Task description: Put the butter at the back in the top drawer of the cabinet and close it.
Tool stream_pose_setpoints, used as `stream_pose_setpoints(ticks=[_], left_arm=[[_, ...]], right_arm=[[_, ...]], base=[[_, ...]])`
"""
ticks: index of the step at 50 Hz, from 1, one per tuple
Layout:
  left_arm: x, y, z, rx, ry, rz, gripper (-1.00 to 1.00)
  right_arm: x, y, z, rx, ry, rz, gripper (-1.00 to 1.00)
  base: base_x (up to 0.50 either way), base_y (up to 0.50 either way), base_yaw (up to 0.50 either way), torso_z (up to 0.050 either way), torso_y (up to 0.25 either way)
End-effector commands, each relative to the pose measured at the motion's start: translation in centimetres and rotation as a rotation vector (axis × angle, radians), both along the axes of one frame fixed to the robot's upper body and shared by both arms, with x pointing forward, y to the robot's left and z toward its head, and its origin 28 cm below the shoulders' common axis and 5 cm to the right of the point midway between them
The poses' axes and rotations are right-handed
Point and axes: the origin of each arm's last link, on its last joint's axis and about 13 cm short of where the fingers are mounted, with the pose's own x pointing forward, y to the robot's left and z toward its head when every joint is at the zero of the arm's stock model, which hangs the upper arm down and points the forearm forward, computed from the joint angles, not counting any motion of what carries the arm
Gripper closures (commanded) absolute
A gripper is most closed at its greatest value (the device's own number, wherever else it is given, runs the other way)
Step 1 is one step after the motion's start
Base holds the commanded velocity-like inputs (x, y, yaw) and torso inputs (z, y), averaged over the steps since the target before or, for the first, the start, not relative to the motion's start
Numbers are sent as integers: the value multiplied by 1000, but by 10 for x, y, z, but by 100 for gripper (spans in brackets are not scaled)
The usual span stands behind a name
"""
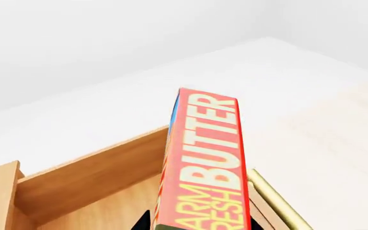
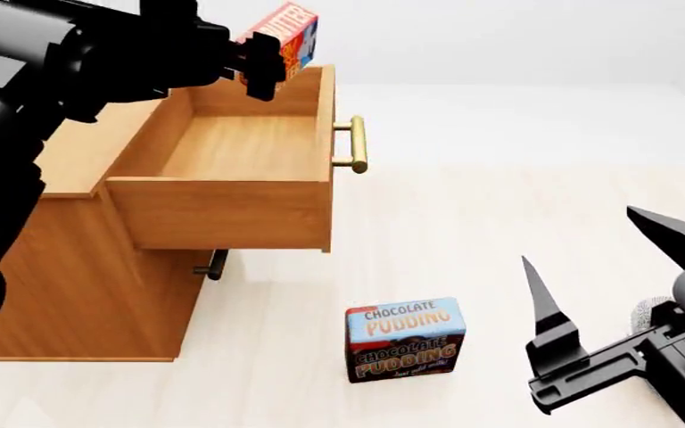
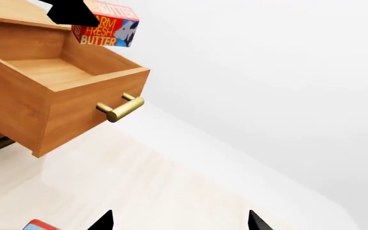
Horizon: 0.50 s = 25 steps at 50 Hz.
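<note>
Butter (image 2: 292, 28): held up in my L gripper (image 2: 261, 55), above the far end of the open drawer, near its front corner. Red/orange face w/ white "BUTTER" fills the L wrist view; blue side shows in the head view.
L gripper: clamped on the butter box, black fingers either side of it. Arm reaches in over the cabinet top.
Top drawer (image 2: 231, 212): pulled fully out, inside bare light wood, nothing in it. Brass bar handle (image 2: 357, 144) on its front, pointing away from the cabinet body.
Cabinet (image 2: 76, 276): light-brown wood, sits at head view's left on the pale floor. A lower drawer's handle (image 2: 213, 265) peeks out dark beneath the open drawer.
Pudding box (image 2: 405, 340): blue-and-brown "CHOCOLATE PUDDING", upright on the floor, well apart from the cabinet, btwn it and my R arm.
R gripper (image 2: 610, 267): jaws spread wide, nothing btwn them, low at head view's right, clear of the pudding box. Its two black fingertips (image 3: 104, 221) poke into the R wrist view, which shows drawer and butter at its upper left.
Floor (image 2: 498, 196): pale, whitish, plain wall behind.
</note>
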Motion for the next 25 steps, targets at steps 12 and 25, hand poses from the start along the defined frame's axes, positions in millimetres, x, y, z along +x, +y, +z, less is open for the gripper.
stream_pose_setpoints(ticks=[12, 25], left_arm=[[10, -5, -13, -14, 34, 35, 100], [8, -5, -22, -25, 91, 67, 100]], right_arm=[[-1, -3, 1, -5, -13, -7, -100], [-1, -3, 1, 0, -17, -14, -100]], base=[[0, 0, 0, 1, 1], [0, 0, 0, 1, 2]])
